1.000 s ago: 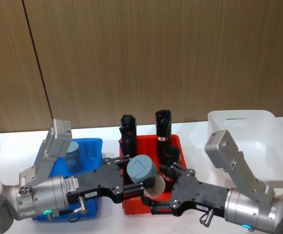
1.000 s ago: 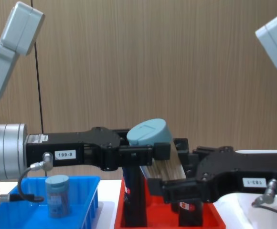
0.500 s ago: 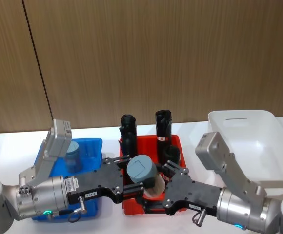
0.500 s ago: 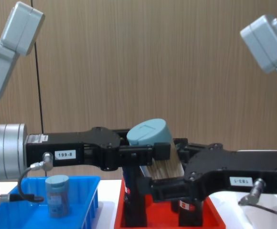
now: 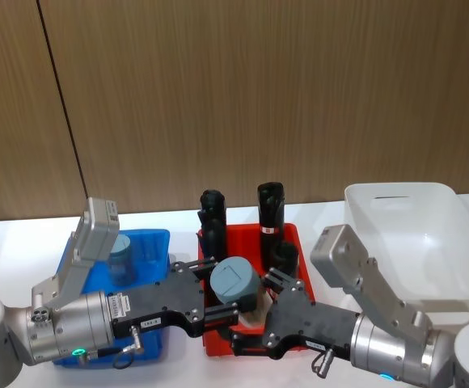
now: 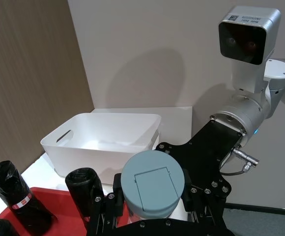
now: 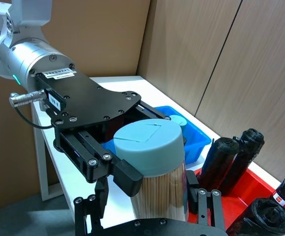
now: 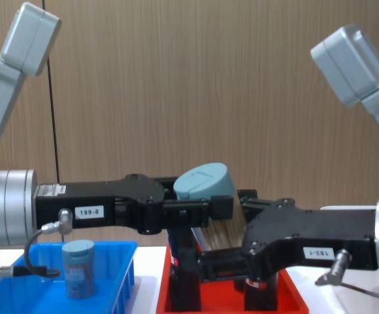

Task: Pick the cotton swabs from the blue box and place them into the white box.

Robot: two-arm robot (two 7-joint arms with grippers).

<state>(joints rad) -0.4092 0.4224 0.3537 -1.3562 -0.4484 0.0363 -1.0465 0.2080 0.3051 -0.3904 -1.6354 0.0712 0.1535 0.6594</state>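
Left claw [image 5: 226, 291] pinched the probably light, slick cotton swabs [image 5: 235, 280] beneath the lid; right claw [image 7: 155, 199] spread around the body.

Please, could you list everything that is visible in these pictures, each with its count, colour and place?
held cotton swabs tub: one, clear with grey-blue lid, in the air over the red bin's front.
second cotton swabs tub: one, same colours, upright in the blue box.
blue box: one, bright blue, table's left.
red bin: one, red, table's middle.
black rolls: at least four, black with red-white labels, standing in the red bin.
white box: one, white, table's right.
table: one, white, under all three boxes.
left gripper: black, shut on the held tub below its lid.
right gripper: black, open, fingers either side of the tub's lower body.
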